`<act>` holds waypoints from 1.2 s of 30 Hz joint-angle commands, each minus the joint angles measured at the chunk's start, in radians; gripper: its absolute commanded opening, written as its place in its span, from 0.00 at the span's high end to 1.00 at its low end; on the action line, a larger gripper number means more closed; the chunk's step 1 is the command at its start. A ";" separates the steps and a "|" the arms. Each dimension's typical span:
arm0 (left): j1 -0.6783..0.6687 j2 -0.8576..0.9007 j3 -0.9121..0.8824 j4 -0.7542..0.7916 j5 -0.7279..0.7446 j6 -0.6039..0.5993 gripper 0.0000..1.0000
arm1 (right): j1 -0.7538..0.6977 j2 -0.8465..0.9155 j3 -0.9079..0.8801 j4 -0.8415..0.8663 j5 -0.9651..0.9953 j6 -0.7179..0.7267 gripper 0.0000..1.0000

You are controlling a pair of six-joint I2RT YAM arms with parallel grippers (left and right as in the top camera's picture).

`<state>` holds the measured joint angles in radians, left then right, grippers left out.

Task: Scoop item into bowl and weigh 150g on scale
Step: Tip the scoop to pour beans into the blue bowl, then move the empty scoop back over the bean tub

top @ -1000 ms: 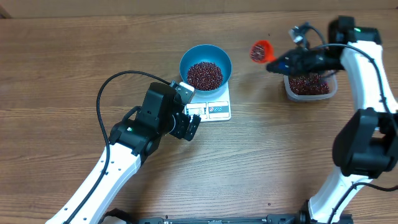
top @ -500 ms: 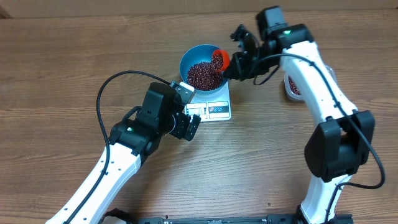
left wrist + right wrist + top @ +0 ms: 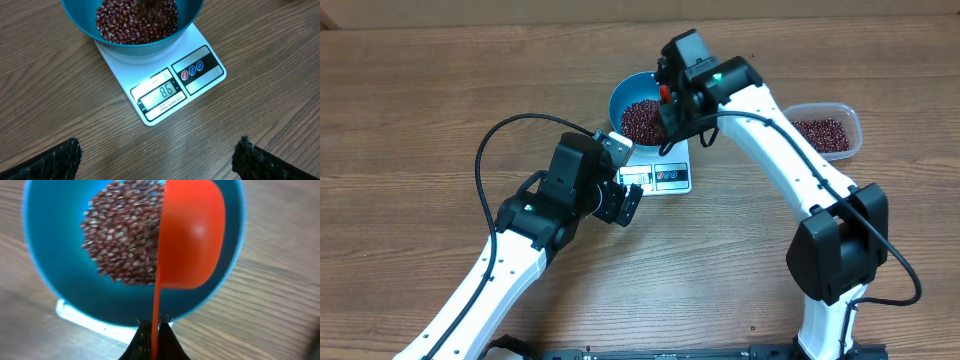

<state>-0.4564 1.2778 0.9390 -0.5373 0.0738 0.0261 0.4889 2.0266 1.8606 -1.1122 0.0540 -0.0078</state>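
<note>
The blue bowl [image 3: 617,97] stands on the white scale [image 3: 672,178] and holds a heap of dark red-brown beans [image 3: 640,120]. In the left wrist view the scale's display [image 3: 165,91] reads 86 below the bowl [image 3: 80,22]. My right gripper [image 3: 156,330] is shut on the thin handle of a red scoop [image 3: 192,240]. The scoop hangs over the bowl [image 3: 50,280], turned on its side with its outer face towards the camera. My left gripper [image 3: 157,155] stands wide open over bare wood in front of the scale, holding nothing.
A clear rectangular container [image 3: 825,130] with more beans sits at the right of the table. The right arm reaches across from there to the bowl. The left arm lies along the front left, its wrist beside the scale.
The right arm swung the scoop left from above the wood beside the clear container to over the bowl, and the scoop has turned on its side. The left arm has not moved.
</note>
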 commanded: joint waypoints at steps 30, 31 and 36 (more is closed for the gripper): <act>0.005 0.005 -0.003 0.003 -0.006 0.004 0.00 | -0.217 -0.204 0.053 -0.066 -0.136 -0.053 0.96; 0.005 0.005 -0.003 0.003 -0.006 0.004 0.00 | -0.243 -0.213 0.053 -0.082 -0.138 -0.055 0.96; 0.005 0.005 -0.003 0.003 -0.006 0.004 0.01 | -0.403 -0.236 0.053 -0.187 -0.138 -0.126 0.96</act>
<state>-0.4564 1.2778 0.9390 -0.5373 0.0738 0.0261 0.1551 1.8179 1.8866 -1.2736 -0.0643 -0.0788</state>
